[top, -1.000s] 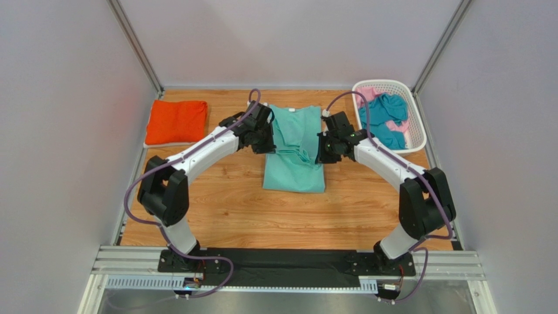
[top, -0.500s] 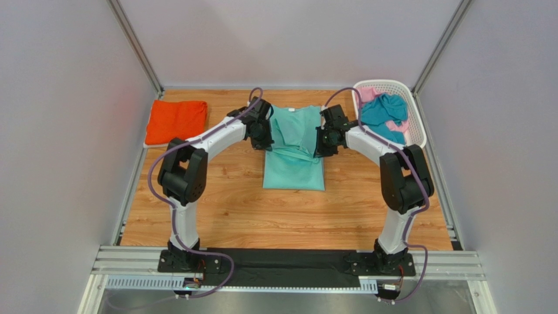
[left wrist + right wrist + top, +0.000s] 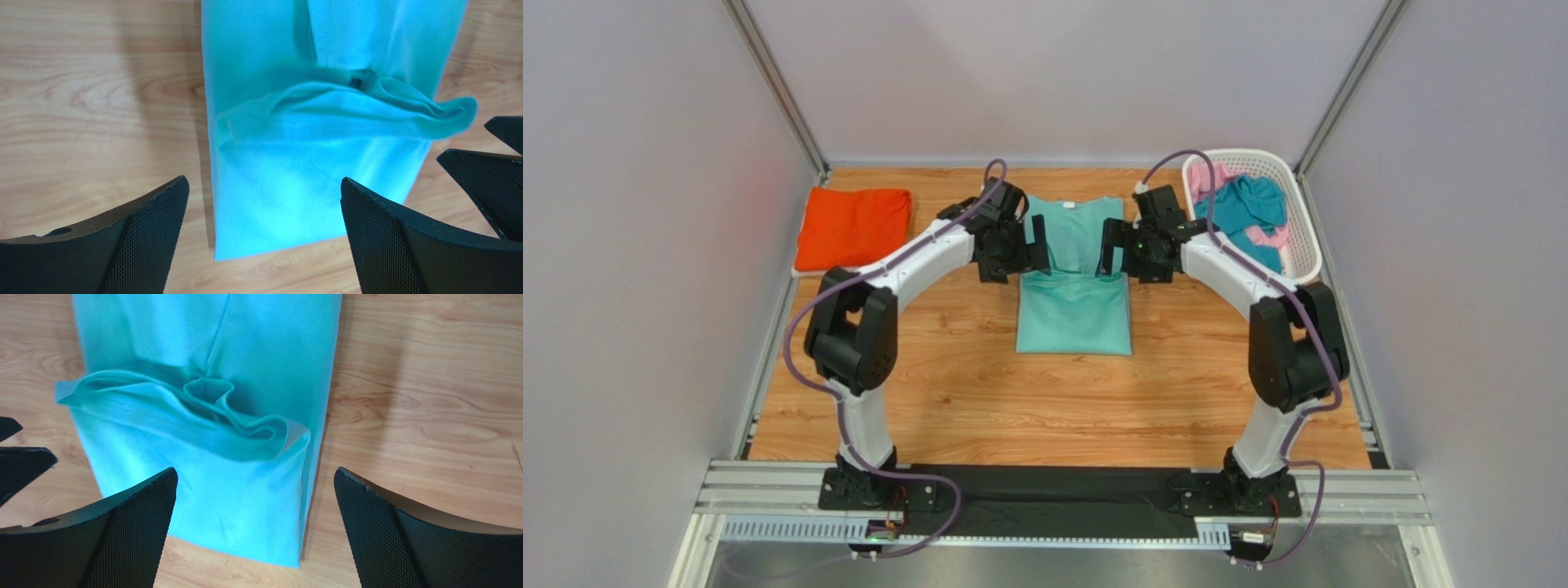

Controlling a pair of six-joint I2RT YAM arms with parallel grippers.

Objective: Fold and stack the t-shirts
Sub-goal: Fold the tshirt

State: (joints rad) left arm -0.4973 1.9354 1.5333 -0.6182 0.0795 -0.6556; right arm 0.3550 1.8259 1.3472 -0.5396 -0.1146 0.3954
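The near stretch of the wooden tabletop (image 3: 952, 392) is bare in front of the two arm bases. In the middle lies the mint-green t-shirt (image 3: 1074, 312), narrowed into a long strip that runs away from the bases, its near half flat and smooth. Across its middle sits a rumpled ridge of cloth (image 3: 344, 107), where an upper layer ends in loose waves rather than a clean crease.

Both arms reach in over that ridge from opposite sides. The left pincer (image 3: 263, 202) is spread wide with nothing between its fingers, and so is the right pincer (image 3: 255, 478). Each hangs just above one side edge of the shirt. I judge they stand paired like this so that both edges of the strip can be handled evenly. The fold looks only partly done, and the ridge needs flattening or a fresh grip.

Farther back, at the left, a folded orange t-shirt (image 3: 852, 228) lies square, probably the base of the stack. At the far right a white slotted basket (image 3: 1309, 239) holds a teal t-shirt (image 3: 1241, 208) and a pink t-shirt (image 3: 1210, 180), crumpled and unfolded.
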